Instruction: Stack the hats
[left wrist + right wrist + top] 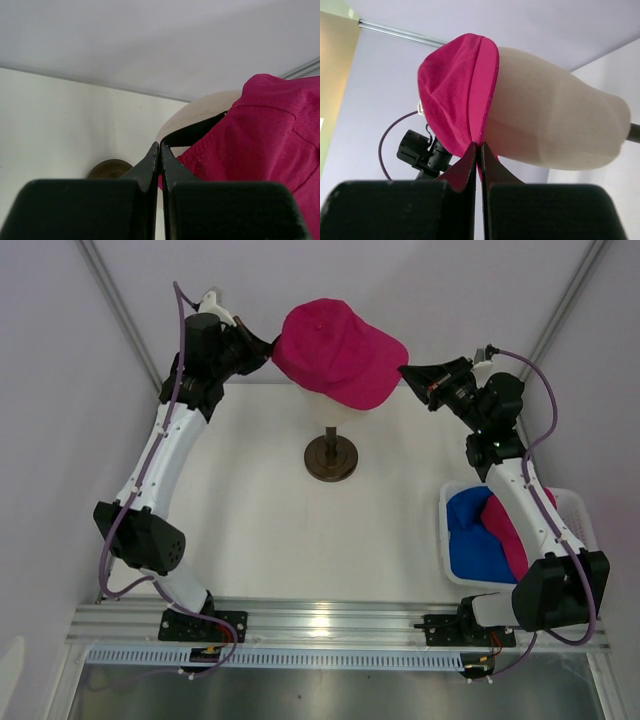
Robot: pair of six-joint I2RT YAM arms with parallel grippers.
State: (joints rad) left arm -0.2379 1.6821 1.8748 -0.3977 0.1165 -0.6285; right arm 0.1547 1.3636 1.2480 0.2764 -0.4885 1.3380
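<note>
Item: pink cap, one, held up over the mannequin head and partly seated on its crown, well above the counter. Left end effector: fingers pressed together, pinching the cap's edge on its side, beside a dark strap. Right end effector: fingers likewise pressed together on the opposite edge of the cap. The two-sided hold appeared meant to keep the soft cloth stretched open, so that the rim could pass down around the head rather than collapse. Stand: dark round base, directly beneath the cap, carrying the head as the stacking post. Basket: white, at the right, near the right arm's base, holding a blue cap and some pink cloth, probably another cap, half hidden by the arm; judged to be stock awaiting its turn. Stack judged barely begun.
</note>
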